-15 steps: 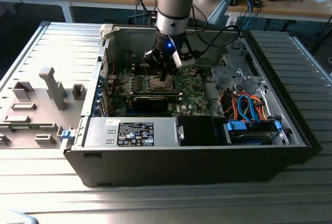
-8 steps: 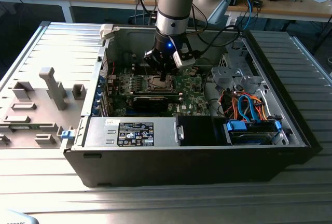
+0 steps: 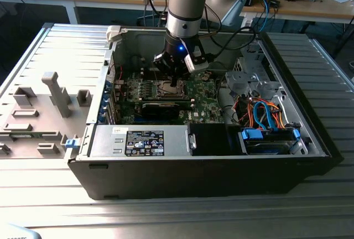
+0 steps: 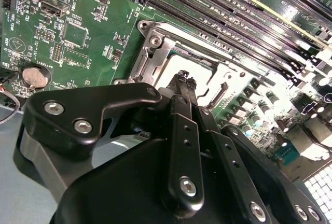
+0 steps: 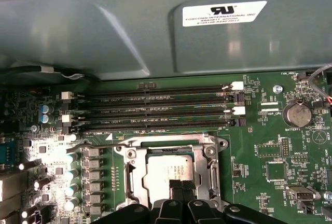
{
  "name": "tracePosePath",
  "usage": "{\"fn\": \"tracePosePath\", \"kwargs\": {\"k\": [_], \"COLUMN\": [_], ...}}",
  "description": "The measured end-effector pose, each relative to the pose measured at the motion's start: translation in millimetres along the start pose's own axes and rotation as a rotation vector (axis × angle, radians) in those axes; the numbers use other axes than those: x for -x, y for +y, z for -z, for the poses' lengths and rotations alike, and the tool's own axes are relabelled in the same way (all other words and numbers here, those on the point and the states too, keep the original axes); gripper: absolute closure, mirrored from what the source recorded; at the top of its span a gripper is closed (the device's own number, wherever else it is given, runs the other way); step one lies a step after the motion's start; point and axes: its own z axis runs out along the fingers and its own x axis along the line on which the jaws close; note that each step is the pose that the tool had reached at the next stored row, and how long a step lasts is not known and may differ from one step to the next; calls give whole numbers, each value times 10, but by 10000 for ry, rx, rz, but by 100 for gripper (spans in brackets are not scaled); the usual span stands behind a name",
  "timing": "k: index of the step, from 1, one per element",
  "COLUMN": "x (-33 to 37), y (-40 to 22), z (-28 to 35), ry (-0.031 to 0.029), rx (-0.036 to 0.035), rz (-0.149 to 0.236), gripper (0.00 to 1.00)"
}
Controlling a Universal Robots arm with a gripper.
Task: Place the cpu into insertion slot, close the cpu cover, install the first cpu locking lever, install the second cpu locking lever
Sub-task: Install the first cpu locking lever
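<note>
The gripper (image 3: 176,80) is lowered into the open computer case (image 3: 318,139), over the processor socket on the motherboard (image 3: 207,109). In both wrist views its fingertips are drawn narrow, almost touching, and nothing is seen between them; they are poised at the near edge of the socket.

The cpu (image 5: 168,169) is seated in the socket, so the first step is judged done. The cpu cover (image 5: 166,145) appears to lie flat around it, with the pale chip top showing through its square opening, so the closing seems done as well. Whether either locking lever is latched cannot be told, and both are counted as left.

Room is tight on the far side: the memory slots (image 5: 155,107) run just beside the socket frame, and the case wall (image 5: 129,32) rises behind them. A row of small upright components (image 5: 93,172) stands close along one flank of the socket. In the exterior view, the power supply (image 3: 144,139) bounds the near side, and bundled cables (image 3: 260,112) lie well apart at the exterior view's right. Open space is found above the socket.
</note>
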Motion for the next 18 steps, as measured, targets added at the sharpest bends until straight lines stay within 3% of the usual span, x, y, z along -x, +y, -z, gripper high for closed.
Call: {"fn": "tracePosePath", "kwargs": {"k": [18], "x": [0], "y": [0], "z": [0], "ry": [8], "rx": [-13], "rz": [239], "gripper": [89]}}
